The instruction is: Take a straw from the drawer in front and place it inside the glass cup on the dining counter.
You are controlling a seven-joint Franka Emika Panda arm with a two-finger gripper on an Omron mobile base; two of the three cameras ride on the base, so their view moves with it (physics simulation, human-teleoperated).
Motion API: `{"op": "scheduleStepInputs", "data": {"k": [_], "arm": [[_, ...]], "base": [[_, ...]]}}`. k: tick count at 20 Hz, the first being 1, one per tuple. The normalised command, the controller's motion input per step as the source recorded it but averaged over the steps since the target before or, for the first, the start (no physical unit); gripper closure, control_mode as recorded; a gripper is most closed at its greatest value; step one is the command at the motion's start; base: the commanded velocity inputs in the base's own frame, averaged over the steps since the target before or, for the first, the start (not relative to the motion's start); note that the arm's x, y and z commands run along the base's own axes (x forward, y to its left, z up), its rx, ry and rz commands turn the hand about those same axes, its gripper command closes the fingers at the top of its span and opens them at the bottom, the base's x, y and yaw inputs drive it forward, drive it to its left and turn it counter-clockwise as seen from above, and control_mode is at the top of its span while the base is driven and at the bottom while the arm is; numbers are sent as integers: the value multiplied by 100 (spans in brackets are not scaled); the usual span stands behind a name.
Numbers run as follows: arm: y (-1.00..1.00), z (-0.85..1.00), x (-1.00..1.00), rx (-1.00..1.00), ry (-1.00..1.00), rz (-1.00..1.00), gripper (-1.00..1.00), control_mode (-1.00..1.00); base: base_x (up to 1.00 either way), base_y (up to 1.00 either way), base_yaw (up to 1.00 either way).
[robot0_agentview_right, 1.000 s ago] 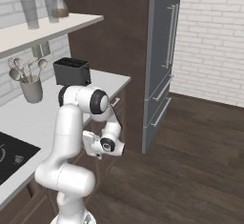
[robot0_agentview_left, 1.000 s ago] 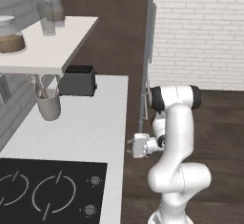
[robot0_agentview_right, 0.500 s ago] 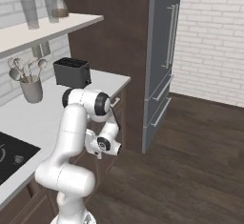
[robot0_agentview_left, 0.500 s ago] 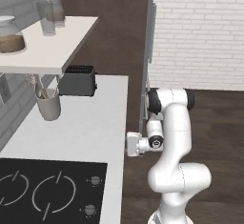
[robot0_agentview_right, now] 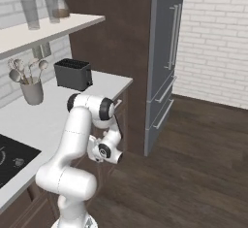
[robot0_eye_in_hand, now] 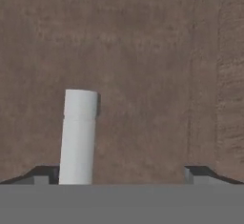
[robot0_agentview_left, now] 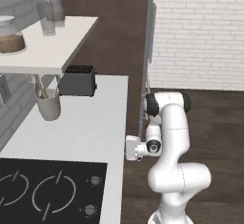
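Since the earlier frame my hand has dropped beside the worktop point(robot0_agentview_left: 95, 123) edge. My pincer point(robot0_eye_in_hand: 125, 173), tips apart, faces the drawer point(robot0_eye_in_hand: 143, 51) front at its pale handle point(robot0_eye_in_hand: 78, 137). Step: opening. Next: close on handle, pull.

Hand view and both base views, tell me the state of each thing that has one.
Pincer: open, holding nothing.
Drawer: shut, dark wood front facing the pincer.
Drawer handle: untouched, by one fingertip.
Fridge: doors shut.
Toaster: upright, slots empty.
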Motion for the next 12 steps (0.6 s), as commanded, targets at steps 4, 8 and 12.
{"op": "scheduleStepInputs", "data": {"k": [4,8,12], "arm": [[39,0,1,0,0,-5,-100,-100],[62,4,0,0,0,-2,100,-100],[20,23,0,0,0,0,100,-100]], "base": [[0,0,0],[0,0,0],[0,0,0]]}}
